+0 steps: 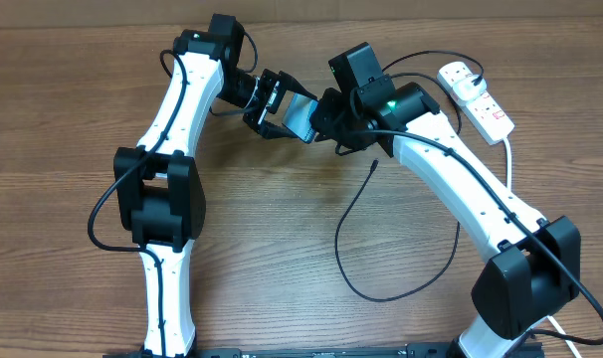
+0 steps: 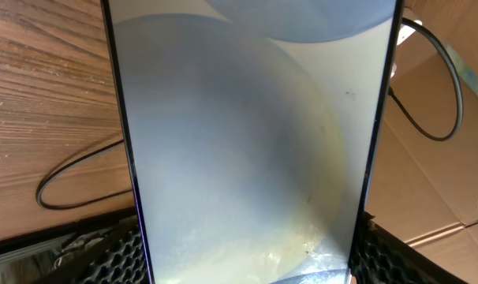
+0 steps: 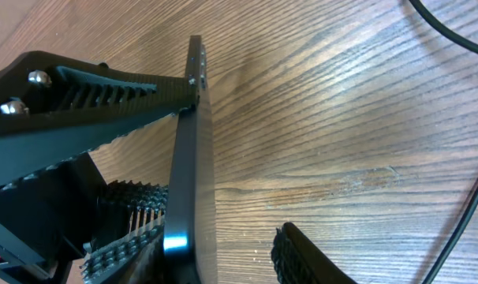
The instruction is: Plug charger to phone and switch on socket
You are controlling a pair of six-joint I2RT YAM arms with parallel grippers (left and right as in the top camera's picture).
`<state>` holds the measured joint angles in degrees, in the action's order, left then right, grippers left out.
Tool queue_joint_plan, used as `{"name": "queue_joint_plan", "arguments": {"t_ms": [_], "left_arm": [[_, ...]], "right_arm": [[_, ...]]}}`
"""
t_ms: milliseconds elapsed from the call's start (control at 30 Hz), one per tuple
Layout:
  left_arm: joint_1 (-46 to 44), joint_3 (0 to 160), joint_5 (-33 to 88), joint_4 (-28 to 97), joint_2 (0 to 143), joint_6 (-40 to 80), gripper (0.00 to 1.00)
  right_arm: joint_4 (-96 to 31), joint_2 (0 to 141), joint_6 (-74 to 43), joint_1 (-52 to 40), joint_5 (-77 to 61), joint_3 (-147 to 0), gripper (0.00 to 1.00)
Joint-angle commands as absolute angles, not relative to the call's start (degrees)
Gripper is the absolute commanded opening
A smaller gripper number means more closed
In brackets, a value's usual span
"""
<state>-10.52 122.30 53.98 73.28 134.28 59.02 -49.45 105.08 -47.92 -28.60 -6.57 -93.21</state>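
The phone (image 1: 300,116) is held up off the table between the two arms, its pale screen (image 2: 247,142) filling the left wrist view. My left gripper (image 1: 270,104) is shut on its long edges, the ribbed fingers (image 2: 117,252) pressing both sides. My right gripper (image 1: 328,124) straddles the phone's other end. In the right wrist view the phone shows edge-on (image 3: 193,158): one pad (image 3: 125,241) lies against it and the other finger stands apart from it. The charger cable (image 1: 356,268) loops on the table, its connector tip (image 1: 374,163) lying free. The socket (image 1: 477,95) lies at the back right.
The socket's thick white cord (image 1: 507,159) runs down the right side beside my right arm. Black cable (image 2: 65,170) curves on the wood under the phone, and more of it crosses the right wrist view (image 3: 468,213). Brown cardboard (image 2: 452,181) shows beyond the table edge.
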Motion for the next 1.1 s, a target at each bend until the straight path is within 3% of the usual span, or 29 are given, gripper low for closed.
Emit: {"name": "queue_joint_plan", "arguments": {"t_ms": [0, 467, 1067], "left_arm": [[-10.92, 124.01, 55.13, 73.25, 134.3, 60.84, 0.73], [-10.92, 124.03, 55.11, 73.28, 134.3, 60.9, 0.73], [-10.96, 124.01, 55.53, 73.3, 134.3, 61.19, 0.73]], "right_arm": [[-49.1, 104.6, -47.42, -29.39, -5.58, -94.13, 0.36], [-47.77, 104.81, -45.95, -31.18, -2.15, -94.13, 0.23], [-46.33, 104.92, -45.78, -33.65, 4.47, -94.11, 0.17]]}}
